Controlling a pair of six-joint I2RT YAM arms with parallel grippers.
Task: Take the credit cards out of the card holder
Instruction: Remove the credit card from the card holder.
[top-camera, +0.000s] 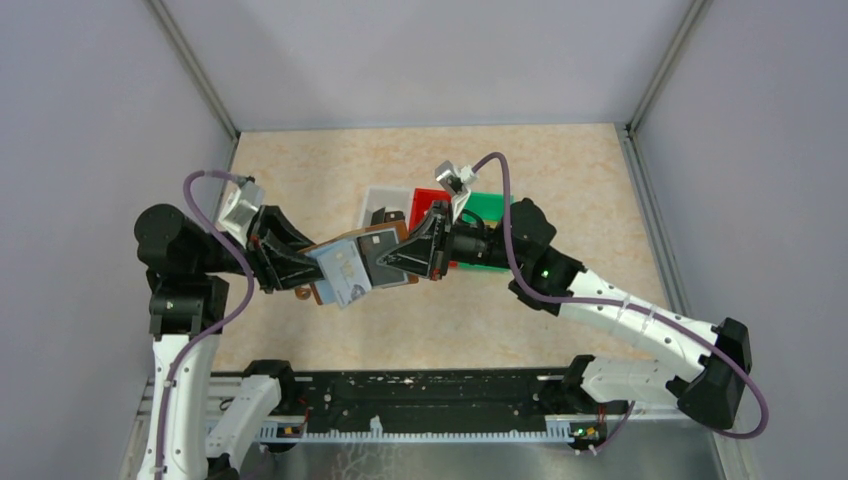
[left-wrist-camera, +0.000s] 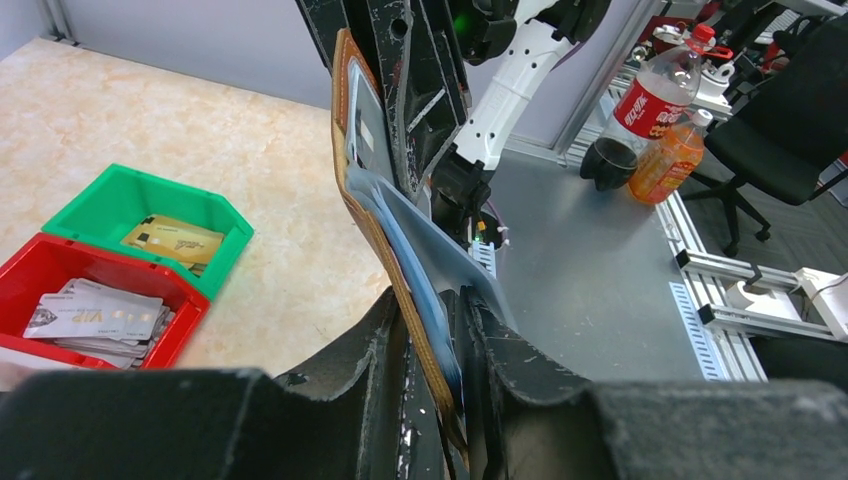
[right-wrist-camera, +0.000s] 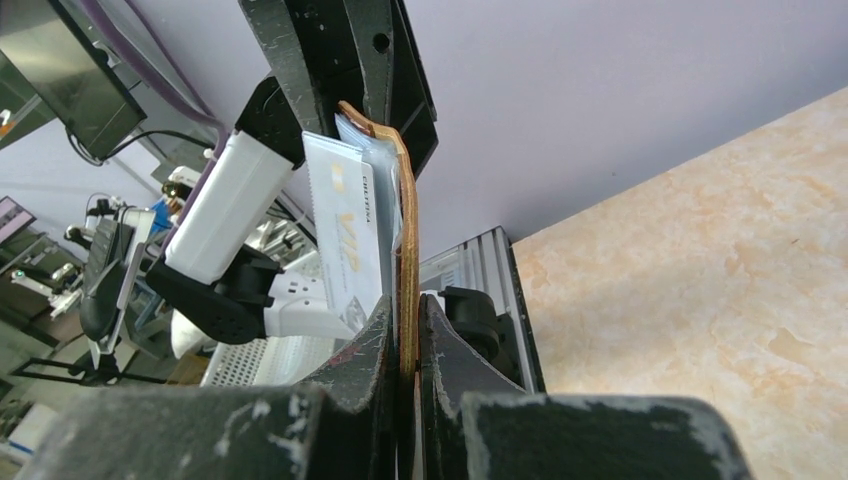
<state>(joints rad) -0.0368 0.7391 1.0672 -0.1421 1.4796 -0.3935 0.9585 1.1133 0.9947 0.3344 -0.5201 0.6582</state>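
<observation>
Above the table (top-camera: 560, 200), 2 grippers hold the brown card holder (top-camera: 352, 268) open in mid-air between them. The left gripper (left-wrist-camera: 440, 322) is clamped on 1 leaf and its sleeves, and the right gripper (right-wrist-camera: 408, 318) is pinched tight on the other leaf's edge. The holder looks floppy. The silvery-white VIP card (right-wrist-camera: 345, 235) looks stiff, thin and probably slick, so I'd pinch its exposed edge.

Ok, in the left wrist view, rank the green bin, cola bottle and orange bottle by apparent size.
Largest: green bin.
Then: cola bottle.
Smallest: orange bottle, right beside it.
The bottles stand much farther back than the bin, so the bin's lead is only apparent.
</observation>
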